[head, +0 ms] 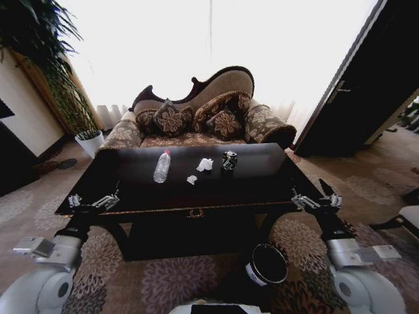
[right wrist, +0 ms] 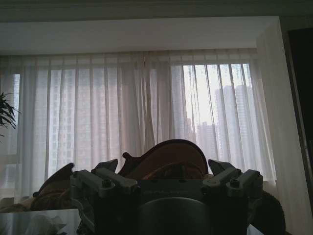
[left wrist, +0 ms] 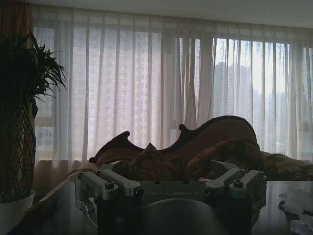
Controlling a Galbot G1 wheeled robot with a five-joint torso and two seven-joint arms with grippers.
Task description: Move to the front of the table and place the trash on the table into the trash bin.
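Black table (head: 131, 190) with trash (head: 205, 165)

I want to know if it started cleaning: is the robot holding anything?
Nothing is held. The left gripper and right gripper are both open near the table's front edge.

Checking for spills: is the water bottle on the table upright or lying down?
Lying down: the bottle rests flat on the table.
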